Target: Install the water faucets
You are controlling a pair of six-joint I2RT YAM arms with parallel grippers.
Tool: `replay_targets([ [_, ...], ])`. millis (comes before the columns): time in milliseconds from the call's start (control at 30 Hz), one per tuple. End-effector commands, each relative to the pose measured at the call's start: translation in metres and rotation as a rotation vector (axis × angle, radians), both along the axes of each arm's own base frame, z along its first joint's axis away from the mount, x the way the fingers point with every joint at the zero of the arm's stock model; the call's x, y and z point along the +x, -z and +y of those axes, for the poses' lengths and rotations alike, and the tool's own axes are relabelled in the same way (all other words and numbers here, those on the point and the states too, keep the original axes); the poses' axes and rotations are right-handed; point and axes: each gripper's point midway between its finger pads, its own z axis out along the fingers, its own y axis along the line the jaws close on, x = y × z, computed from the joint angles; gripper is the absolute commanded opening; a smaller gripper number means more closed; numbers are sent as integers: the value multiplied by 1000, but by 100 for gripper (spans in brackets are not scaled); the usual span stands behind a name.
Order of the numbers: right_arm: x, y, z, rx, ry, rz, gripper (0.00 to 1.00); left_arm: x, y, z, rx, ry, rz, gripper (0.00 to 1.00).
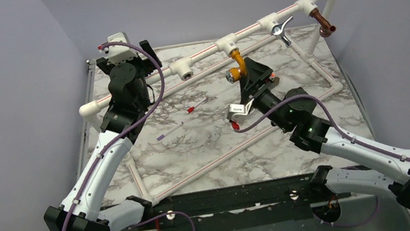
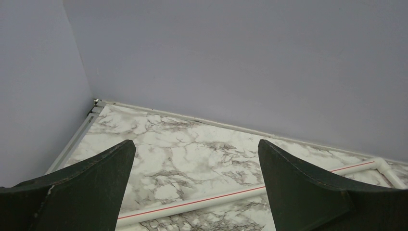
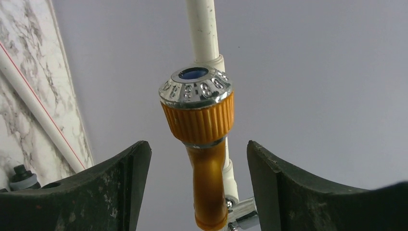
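Observation:
A mustard-yellow water faucet [image 1: 236, 63] with a silvery knob [image 3: 196, 87] hangs from a tee on the raised white pipe [image 1: 251, 27]. My right gripper [image 3: 197, 144] is open, with a finger on each side of the faucet's spout [image 3: 208, 187] and a gap on both sides. Farther right on the same pipe sit a chrome lever faucet [image 1: 282, 30] and a copper-brown faucet [image 1: 321, 21]. My left gripper [image 2: 197, 144] is open and holds nothing, up near the back left corner [image 1: 127, 56], over a low pipe [image 2: 192, 202].
An open tee [image 1: 184, 69] sits on the pipe left of the mustard faucet. A thin red-tipped stick [image 1: 195, 108] and a purple-tipped one [image 1: 168, 132] lie on the marble table [image 1: 213, 145]. The pipe frame's low rails [image 1: 210, 167] border the table.

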Motion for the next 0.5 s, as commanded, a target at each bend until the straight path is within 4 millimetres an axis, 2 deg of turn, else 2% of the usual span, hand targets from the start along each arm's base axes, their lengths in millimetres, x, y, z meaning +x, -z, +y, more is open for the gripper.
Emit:
replay_targets([
  [0,7,-16,-6,23,72,-106,76,-29,156,-16,226,104,496,99],
  [233,18,-8,3,45,81,-86,69,-29,155,-16,224,108,495,99],
  [333,21,-7,4,69,87,-82,59,-29,155,-16,224,106,493,99],
  [467,20,-6,5,113,69,-60,38,-29,155,-16,224,106,494,99],
])
